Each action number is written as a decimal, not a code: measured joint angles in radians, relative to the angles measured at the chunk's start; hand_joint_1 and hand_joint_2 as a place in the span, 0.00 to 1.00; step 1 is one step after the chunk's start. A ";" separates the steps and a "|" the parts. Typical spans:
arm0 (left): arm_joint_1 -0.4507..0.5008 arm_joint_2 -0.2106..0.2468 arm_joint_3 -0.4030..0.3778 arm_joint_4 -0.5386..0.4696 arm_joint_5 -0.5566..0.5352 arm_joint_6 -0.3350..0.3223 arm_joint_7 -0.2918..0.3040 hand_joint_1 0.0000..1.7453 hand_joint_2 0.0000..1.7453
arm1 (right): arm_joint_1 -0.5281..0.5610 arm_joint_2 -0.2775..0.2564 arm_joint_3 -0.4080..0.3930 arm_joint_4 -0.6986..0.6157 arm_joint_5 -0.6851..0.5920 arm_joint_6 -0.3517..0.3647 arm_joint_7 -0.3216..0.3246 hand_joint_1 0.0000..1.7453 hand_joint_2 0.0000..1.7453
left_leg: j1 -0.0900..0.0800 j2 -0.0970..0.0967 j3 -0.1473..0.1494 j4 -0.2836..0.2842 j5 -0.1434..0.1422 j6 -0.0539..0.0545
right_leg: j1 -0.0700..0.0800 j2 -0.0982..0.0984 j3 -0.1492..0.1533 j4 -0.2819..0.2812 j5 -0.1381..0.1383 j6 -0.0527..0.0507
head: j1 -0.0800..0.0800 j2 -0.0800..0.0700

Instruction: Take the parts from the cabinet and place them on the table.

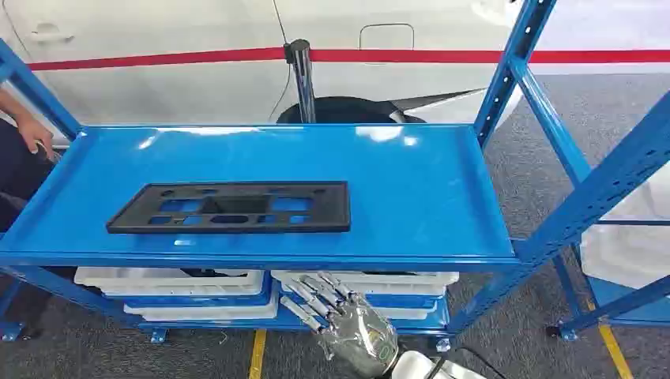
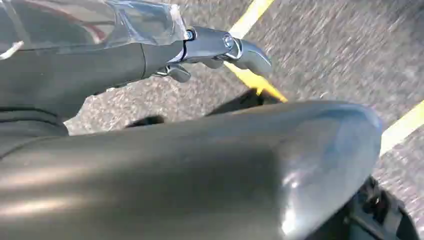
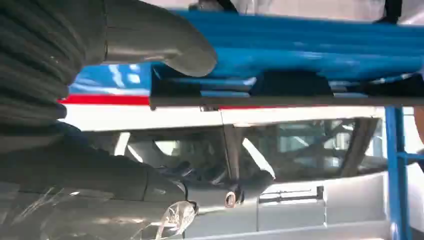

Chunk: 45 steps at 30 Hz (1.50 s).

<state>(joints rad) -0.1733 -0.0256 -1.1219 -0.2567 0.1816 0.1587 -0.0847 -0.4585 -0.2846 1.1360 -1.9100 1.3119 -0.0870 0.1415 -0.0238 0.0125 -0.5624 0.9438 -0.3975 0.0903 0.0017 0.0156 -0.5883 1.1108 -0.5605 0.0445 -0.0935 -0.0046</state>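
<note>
Step in hand looked like the approach to pick: nothing grasped yet. The black part (image 1: 231, 208), a flat rectangular frame with cut-outs, lay flat on the top shelf (image 1: 427, 189) of the blue cabinet (image 1: 553, 229), left of centre and close to the front lip.

The right hand (image 1: 340, 316) sat below the shelf's front edge, in front of the lower trays, fingers (image 1: 310, 294) spread wide and pointing up toward the shelf, holding nothing. In the right wrist view the part (image 3: 290, 85) showed edge-on above the hand (image 3: 75, 75), apart from it. The left hand (image 2: 150, 55) hung over the floor (image 2: 325, 45) with yellow lines; fingers (image 2: 245, 52) stretched out, nothing in them.

Next move, as I judged it: lift the right hand over the lip, shift left to the part, and get fingers under or around one edge. Thin flat plate on smooth metal, so it could slide rather than lift.

Containers: white trays (image 1: 170, 282) sat on the lower shelves, left and right stacks (image 1: 379, 283); contents hidden by the top shelf, can't tell. A person's hand (image 1: 35, 134) rested at the cabinet's far-left corner. No bench for placing seen.
</note>
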 joint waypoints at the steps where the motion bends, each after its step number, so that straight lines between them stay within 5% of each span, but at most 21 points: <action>1: 0.000 -0.001 0.000 0.000 0.000 0.000 0.000 0.00 0.00 | 0.000 -0.001 0.000 0.001 -0.001 0.000 0.000 0.00 1.00 | 0.003 0.000 0.002 0.000 -0.002 0.000 | -0.005 0.000 -0.040 0.074 -0.033 0.007 | 0.002 0.000; 3: 0.003 -0.003 0.000 0.000 0.000 -0.002 0.000 0.00 0.00 | 0.003 -0.001 0.000 0.001 0.000 0.000 0.000 0.00 1.00 | 0.009 0.000 0.004 0.001 -0.008 -0.005 | -0.017 -0.001 -0.108 0.182 -0.060 0.020 | 0.002 0.000; 4: 0.005 -0.003 0.000 0.000 0.000 -0.002 0.000 0.00 0.00 | 0.003 -0.001 0.000 0.001 0.000 0.000 0.000 0.00 1.00 | 0.013 0.000 0.007 0.001 -0.011 -0.010 | -0.023 -0.004 -0.111 0.173 -0.037 0.029 | 0.003 0.000; 7: 0.004 -0.003 0.000 0.000 -0.002 -0.002 0.000 0.00 0.00 | 0.003 -0.001 0.000 0.002 0.000 0.000 0.000 0.00 1.00 | 0.031 -0.001 0.019 0.015 -0.030 -0.037 | -0.044 -0.017 -0.007 -0.059 0.101 0.057 | 0.003 0.000; 8: 0.004 -0.002 0.000 0.000 -0.003 -0.001 0.000 0.00 0.00 | 0.004 -0.001 0.000 0.002 0.002 -0.001 0.000 0.00 0.00 | 0.029 0.000 0.017 0.026 -0.040 -0.050 | -0.046 -0.022 0.011 -0.101 0.098 0.065 | 0.004 0.000; 10: 0.002 -0.002 0.000 0.000 -0.006 0.000 0.000 0.00 0.00 | 0.001 0.001 0.000 0.002 -0.001 -0.005 0.000 0.00 0.00 | 0.025 -0.001 0.013 0.035 -0.049 -0.060 | -0.041 -0.011 0.006 -0.098 0.094 0.023 | 0.007 0.000; 14: 0.002 -0.001 0.000 0.000 -0.006 0.000 0.001 0.00 0.00 | 0.006 0.003 0.000 0.002 -0.079 -0.007 0.003 0.00 0.00 | 0.033 -0.003 0.008 0.065 -0.073 -0.071 | -0.041 -0.008 0.014 -0.100 0.088 -0.003 | 0.006 0.000; 17: 0.004 -0.001 0.000 0.000 -0.006 0.000 0.001 0.00 0.00 | 0.012 0.003 -0.005 0.004 -0.216 -0.006 0.006 0.00 0.00 | 0.033 -0.003 -0.114 0.303 -0.166 -0.081 | -0.038 -0.006 0.022 -0.100 0.080 -0.015 | 0.007 0.000; 19: 0.006 -0.001 0.000 0.000 -0.006 0.000 0.001 0.00 0.00 | 0.020 0.005 -0.013 0.006 -0.243 -0.018 0.010 0.00 0.00 | 0.033 -0.003 -0.168 0.368 -0.161 -0.077 | -0.034 -0.002 0.029 -0.100 0.073 -0.020 | 0.007 0.000; 21: 0.007 -0.001 0.000 0.000 -0.005 0.002 0.001 0.00 0.00 | 0.022 0.006 -0.016 0.006 -0.225 -0.034 0.013 0.00 0.00 | 0.026 -0.004 -0.127 0.243 -0.066 -0.059 | -0.027 0.002 0.044 -0.100 0.064 -0.020 | 0.007 0.000; 23: 0.005 -0.001 0.000 0.000 -0.005 0.003 0.001 0.00 0.00 | 0.024 0.012 -0.018 0.005 -0.188 -0.045 0.017 0.00 0.00 | 0.006 0.020 -0.063 0.071 0.019 -0.020 | -0.025 -0.002 0.060 -0.105 0.054 -0.023 | 0.007 0.000; 24: 0.003 0.003 0.001 0.000 -0.005 0.003 0.001 0.00 0.00 | 0.026 0.012 -0.018 0.005 -0.166 -0.047 0.020 0.00 0.00 | -0.002 0.041 -0.052 0.063 0.005 -0.009 | -0.017 -0.004 0.064 -0.105 0.049 -0.018 | 0.008 0.000; 27: 0.000 0.000 0.001 0.000 -0.006 0.004 0.001 0.00 0.00 | 0.026 0.013 -0.018 0.005 -0.108 -0.048 0.027 0.00 0.00 | -0.010 0.024 -0.053 0.045 0.000 -0.011 | -0.025 -0.023 0.068 -0.117 0.043 -0.006 | 0.010 0.000; 29: 0.004 0.000 0.001 0.000 -0.006 0.005 0.001 0.00 0.00 | 0.025 0.016 -0.018 0.005 -0.100 -0.048 0.027 0.00 0.00 | 0.004 0.011 -0.025 0.012 0.009 -0.021 | -0.023 -0.025 0.077 -0.104 0.030 0.005 | 0.012 0.000; 33: 0.003 -0.003 0.001 0.000 -0.007 0.005 0.001 0.00 0.00 | 0.027 0.016 -0.018 0.005 -0.097 -0.048 0.026 0.00 0.00 | 0.008 -0.023 -0.010 0.008 -0.002 -0.010 | -0.023 -0.020 -0.077 0.165 -0.076 0.016 | 0.013 0.000; 35: 0.008 -0.003 0.001 0.000 -0.007 0.005 0.001 0.00 0.00 | 0.027 0.016 -0.018 0.005 -0.097 -0.048 0.027 0.00 0.00 | 0.013 -0.044 -0.001 0.009 -0.009 -0.017 | -0.027 -0.019 -0.099 0.162 -0.033 0.023 | 0.013 0.000; 38: 0.009 -0.003 0.001 0.000 -0.009 0.003 0.001 0.00 0.00 | 0.028 0.016 -0.018 0.005 -0.101 -0.053 0.026 0.00 0.00 | 0.020 -0.059 0.013 0.027 -0.035 -0.038 | -0.043 -0.018 -0.006 -0.084 0.114 0.044 | 0.014 0.000; 39: 0.008 -0.001 0.001 0.000 -0.009 0.003 0.001 0.00 0.00 | 0.028 0.016 -0.018 0.005 -0.103 -0.058 0.024 0.00 0.00 | 0.016 -0.062 0.009 0.042 -0.045 -0.047 | -0.039 -0.005 0.000 -0.093 0.097 0.039 | 0.016 0.000; 40: 0.007 -0.001 0.001 0.000 -0.009 0.002 0.002 0.00 0.00 | 0.028 0.017 -0.019 0.005 -0.108 -0.061 0.024 0.00 0.00 | 0.016 -0.064 0.007 0.042 -0.048 -0.047 | -0.040 -0.002 -0.004 -0.091 0.098 0.018 | 0.015 0.000; 43: 0.009 0.000 0.001 0.000 -0.011 0.002 0.004 0.00 0.00 | 0.029 0.018 -0.019 0.005 -0.097 -0.074 0.022 0.00 0.00 | 0.020 -0.064 0.009 0.040 -0.052 -0.050 | -0.038 -0.003 -0.003 -0.092 0.096 0.001 | 0.015 0.000; 45: 0.007 0.000 0.001 0.000 -0.013 0.003 0.005 0.00 0.00 | 0.028 0.019 -0.019 0.003 -0.088 -0.077 0.019 0.00 0.00 | 0.023 -0.038 -0.014 0.103 -0.088 -0.063 | -0.040 -0.005 0.008 -0.095 0.092 -0.010 | 0.014 0.000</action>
<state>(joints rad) -0.1666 -0.0252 -1.1212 -0.2564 0.1690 0.1614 -0.0801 -0.4308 -0.2655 1.1170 -1.9070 1.2238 -0.1644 0.1610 -0.0009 -0.0251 -0.5768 1.0467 -0.4855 0.0278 -0.0382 0.0108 -0.5801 1.0159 -0.4688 0.0342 -0.0794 -0.0046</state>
